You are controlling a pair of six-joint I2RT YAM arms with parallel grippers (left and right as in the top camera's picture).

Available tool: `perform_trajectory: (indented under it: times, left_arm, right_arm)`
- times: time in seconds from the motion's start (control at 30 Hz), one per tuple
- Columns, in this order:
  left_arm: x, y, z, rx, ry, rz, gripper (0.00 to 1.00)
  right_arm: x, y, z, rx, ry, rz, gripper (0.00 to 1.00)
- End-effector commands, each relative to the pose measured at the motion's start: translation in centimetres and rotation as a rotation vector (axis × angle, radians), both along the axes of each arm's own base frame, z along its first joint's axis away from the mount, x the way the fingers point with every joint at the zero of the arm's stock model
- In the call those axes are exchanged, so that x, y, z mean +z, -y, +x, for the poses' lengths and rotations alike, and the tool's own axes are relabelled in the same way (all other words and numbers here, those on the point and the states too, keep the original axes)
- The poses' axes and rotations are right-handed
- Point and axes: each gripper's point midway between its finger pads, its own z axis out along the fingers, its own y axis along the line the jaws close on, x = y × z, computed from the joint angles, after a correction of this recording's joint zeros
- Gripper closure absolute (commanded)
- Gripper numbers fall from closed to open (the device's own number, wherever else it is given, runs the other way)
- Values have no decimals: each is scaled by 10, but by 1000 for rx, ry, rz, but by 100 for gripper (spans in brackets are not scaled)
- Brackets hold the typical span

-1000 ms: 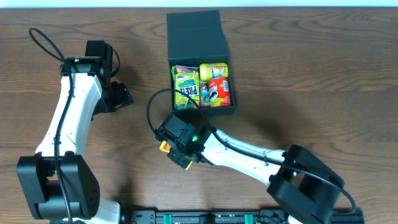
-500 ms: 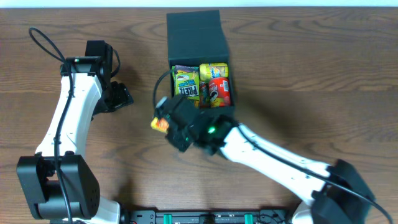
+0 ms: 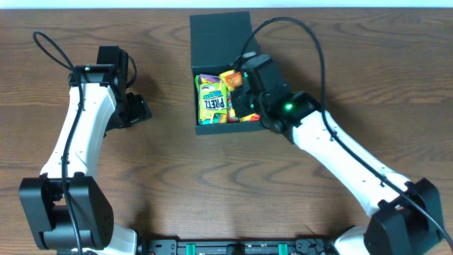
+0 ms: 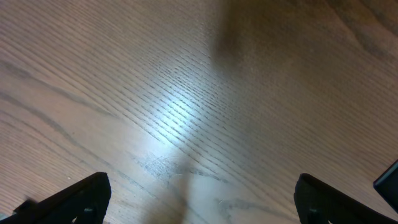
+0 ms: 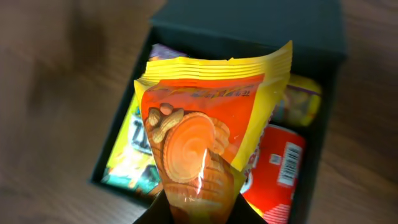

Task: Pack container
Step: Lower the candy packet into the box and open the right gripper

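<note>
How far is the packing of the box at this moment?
Done: a green packet, a red can and a yellow item lie in the open container. In hand: the right claw holds an orange snack packet above it. Left: release it inside and close the lid.

The container (image 3: 219, 128) is a dark teal-black, matte, square cardboard box. It sits flat on the wooden table near the far edge, about midway along it. Its hinged flap lid (image 3: 219, 39) is open and laid back towards the far edge. Inside lie a green snack packet (image 3: 212, 99), a red can (image 5: 280, 168) and a yellow cylinder (image 5: 305, 99).
</note>
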Motion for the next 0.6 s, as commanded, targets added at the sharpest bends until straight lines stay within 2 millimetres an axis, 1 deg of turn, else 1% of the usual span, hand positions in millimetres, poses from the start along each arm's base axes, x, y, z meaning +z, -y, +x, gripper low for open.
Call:
perform_trajectory:
  times: [0.0, 0.17, 0.33, 0.47, 0.57]
  left_arm:
    - [-2, -1, -2, 7, -10, 0, 5]
    - [-2, -1, -2, 7, -10, 0, 5]
    - [-2, -1, -2, 7, -10, 0, 5]
    - [-2, -1, -2, 7, -10, 0, 5]
    - [-2, -1, -2, 7, -10, 0, 5]
  right_arm:
    - [-6, -5, 7, -73, -46, 54, 86]
    - [-35, -11, 12, -103, -111, 64, 87]
    - [-60, -16, 20, -110, -130, 52, 86]
    - [-72, -17, 22, -112, -145, 41, 85]
    - [-77, -16, 22, -118, -150, 31, 85]
